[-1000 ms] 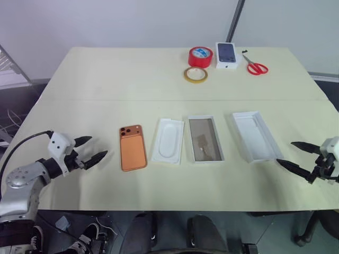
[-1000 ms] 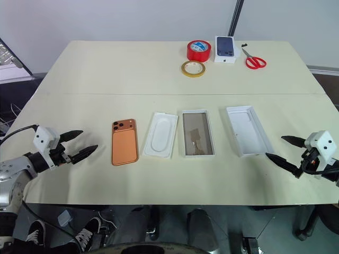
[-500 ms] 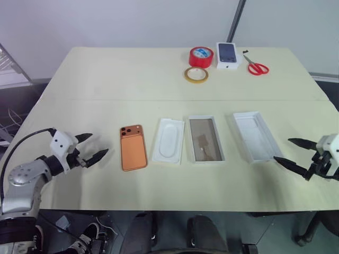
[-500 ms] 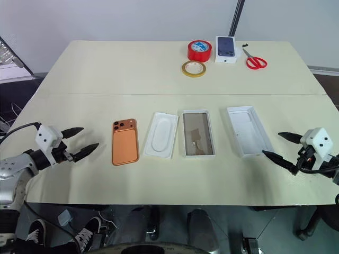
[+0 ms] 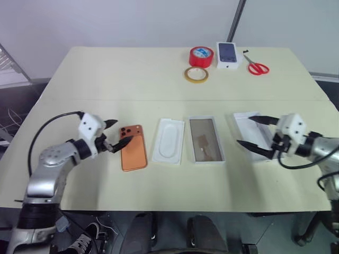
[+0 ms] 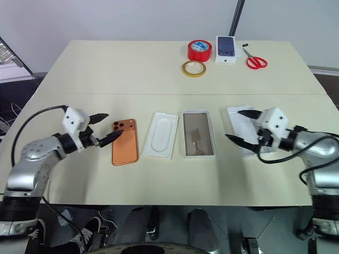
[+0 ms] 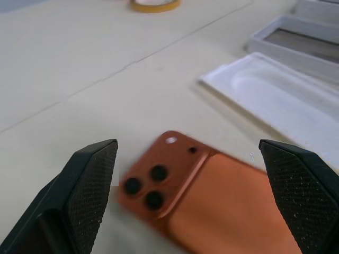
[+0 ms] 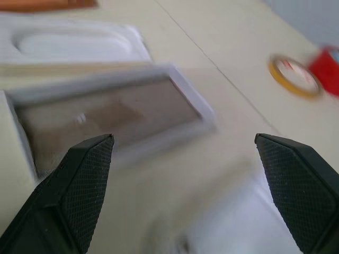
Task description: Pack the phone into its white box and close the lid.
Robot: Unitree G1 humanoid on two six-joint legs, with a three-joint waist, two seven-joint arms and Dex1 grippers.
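The orange phone lies face down on the table, camera lenses at its far end. My left gripper is open, and its fingertips straddle that camera corner from the left. I cannot tell if they touch it. The white box, a tray with a brownish floor, lies to the right of the centre. Right of it lies the white lid, open side up. My right gripper is open over the lid's left part, pointing at the box, and holds nothing.
A white insert with an oval recess lies between phone and box. At the far side are a red tape roll, a yellow tape ring, a small white box with a phone picture and red scissors.
Both grippers have swung inward from the table's sides: the left one rightward to the phone's camera end, the right one leftward over the lid. Both stay open. No object has moved.
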